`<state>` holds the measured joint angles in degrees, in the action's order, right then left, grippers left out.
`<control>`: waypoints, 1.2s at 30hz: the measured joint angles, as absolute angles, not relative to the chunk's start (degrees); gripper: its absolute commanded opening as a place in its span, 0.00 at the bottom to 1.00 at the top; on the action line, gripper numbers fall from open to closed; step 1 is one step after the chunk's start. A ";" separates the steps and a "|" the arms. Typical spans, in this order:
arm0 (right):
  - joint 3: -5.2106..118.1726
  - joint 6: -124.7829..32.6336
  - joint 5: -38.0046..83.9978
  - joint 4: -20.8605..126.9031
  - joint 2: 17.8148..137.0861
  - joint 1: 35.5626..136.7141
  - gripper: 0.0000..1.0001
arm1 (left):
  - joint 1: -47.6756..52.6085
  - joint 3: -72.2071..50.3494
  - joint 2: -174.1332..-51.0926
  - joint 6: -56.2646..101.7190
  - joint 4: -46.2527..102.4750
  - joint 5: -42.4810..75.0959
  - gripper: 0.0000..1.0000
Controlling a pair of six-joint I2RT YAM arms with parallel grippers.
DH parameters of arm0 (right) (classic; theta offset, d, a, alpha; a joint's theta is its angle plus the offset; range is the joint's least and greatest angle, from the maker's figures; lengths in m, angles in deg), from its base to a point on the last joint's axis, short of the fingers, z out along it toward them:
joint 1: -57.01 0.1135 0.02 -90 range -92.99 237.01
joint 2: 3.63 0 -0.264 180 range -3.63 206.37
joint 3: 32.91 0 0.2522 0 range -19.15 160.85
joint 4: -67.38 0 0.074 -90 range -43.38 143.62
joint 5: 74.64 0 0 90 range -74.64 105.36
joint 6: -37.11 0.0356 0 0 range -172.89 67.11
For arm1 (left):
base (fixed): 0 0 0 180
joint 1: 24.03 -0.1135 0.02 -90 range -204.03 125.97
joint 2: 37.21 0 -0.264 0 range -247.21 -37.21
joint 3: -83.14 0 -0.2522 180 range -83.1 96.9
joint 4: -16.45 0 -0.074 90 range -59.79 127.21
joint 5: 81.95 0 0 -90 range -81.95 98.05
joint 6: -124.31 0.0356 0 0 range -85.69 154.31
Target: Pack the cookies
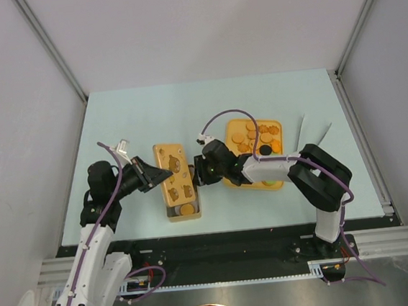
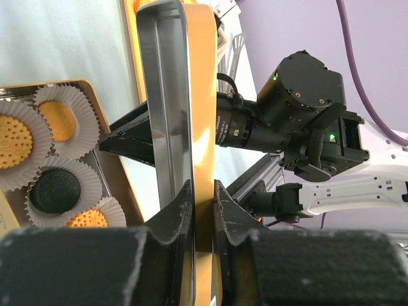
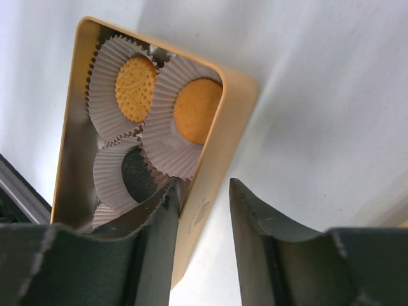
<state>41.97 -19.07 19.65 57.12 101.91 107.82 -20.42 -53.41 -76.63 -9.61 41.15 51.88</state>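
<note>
While the left gripper [image 2: 201, 190] is pinched tight on the edge of the orange lid [image 2: 204, 95], whose silver inside is turned toward the tin, the right gripper [image 3: 201, 186] stands partly open astride the tin's [image 3: 220, 150] long wall. One of its fingers is over the inside and the other is outside, above the bare table [image 3: 306, 95]. A gap shows between that outer finger and the wall, so this gripper has hold of nothing. Cookies [image 3: 196, 109] lie in white paper cups [image 3: 159, 150] inside the tin, just ahead of the right gripper's inner finger: a pale dotted one, a plain orange-brown one, and a black one closest to the fingertip. More cookies sit loose on the yellow tray [image 1: 276, 126] behind the right gripper, partly under its forearm
</note>
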 measured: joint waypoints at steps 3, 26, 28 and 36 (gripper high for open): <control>42.19 -19.11 19.26 57.15 101.91 107.60 0.32 | -20.42 -53.41 -76.67 -9.64 41.13 51.79 0.15; 36.00 -21.67 16.20 55.27 95.31 99.34 0.34 | -20.42 -62.15 -79.18 -15.06 28.74 51.77 0.14; 36.00 -21.82 16.11 55.16 95.26 99.29 0.42 | -20.42 -64.31 -79.23 -17.96 23.67 51.81 0.13; 36.07 -22.19 16.87 54.06 94.50 99.32 0.78 | -20.42 -69.32 -81.24 -28.30 2.77 52.03 0.11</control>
<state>36.07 -22.19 16.87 54.06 94.50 99.32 -20.42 -69.32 -81.24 -28.30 2.77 52.03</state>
